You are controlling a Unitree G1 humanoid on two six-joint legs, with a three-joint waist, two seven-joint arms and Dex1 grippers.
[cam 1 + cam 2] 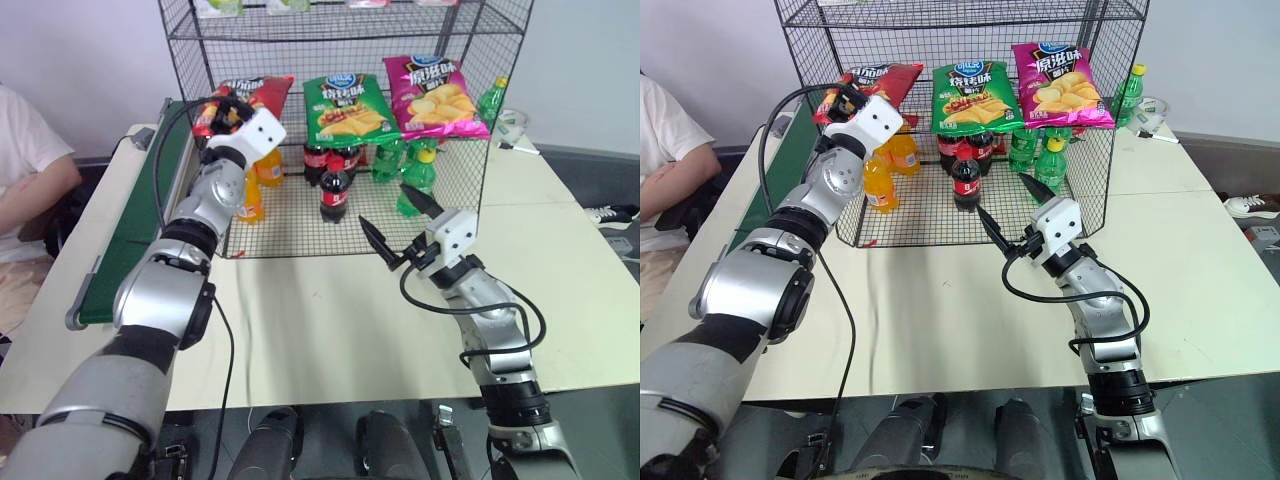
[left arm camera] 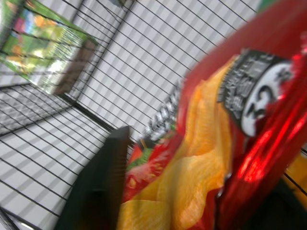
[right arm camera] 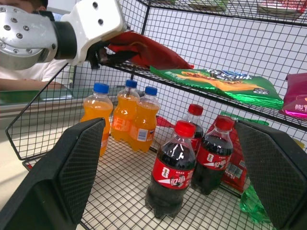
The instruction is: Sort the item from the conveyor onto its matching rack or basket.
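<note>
Jaws of the left gripper [image 1: 212,112] sit at the near end of the red chip bag [image 1: 255,96], and whether they pinch it or stand loose around it cannot be told: in the left wrist view one black finger [image 2: 98,187] lies right beside the bag's crinkled red and yellow face, but the other finger is hidden behind it. The bag lies on the slanted middle shelf of the black wire rack [image 1: 200,40], at the robot's left end of the row, with its near end by the shelf's front edge. Next to it on the same shelf lie a green chip bag [image 1: 346,104] and, further right, a magenta chip bag [image 1: 436,96].

Jaws of the right gripper [image 1: 400,228] are spread wide and hold nothing. This gripper hangs above the pale bench [image 1: 330,330] just in front of the rack's open bottom tier, pointing in at the bottles.

On that bottom tier stand orange soda bottles [image 3: 125,120] at the left, dark cola bottles [image 3: 173,167] with red labels in the middle, and green bottles [image 1: 415,180] at the right.

At the rack's left side the dark-green conveyor [image 1: 135,225] runs along the bench edge. A person in a white shirt [image 1: 25,150] sits beyond it at the far left.
</note>
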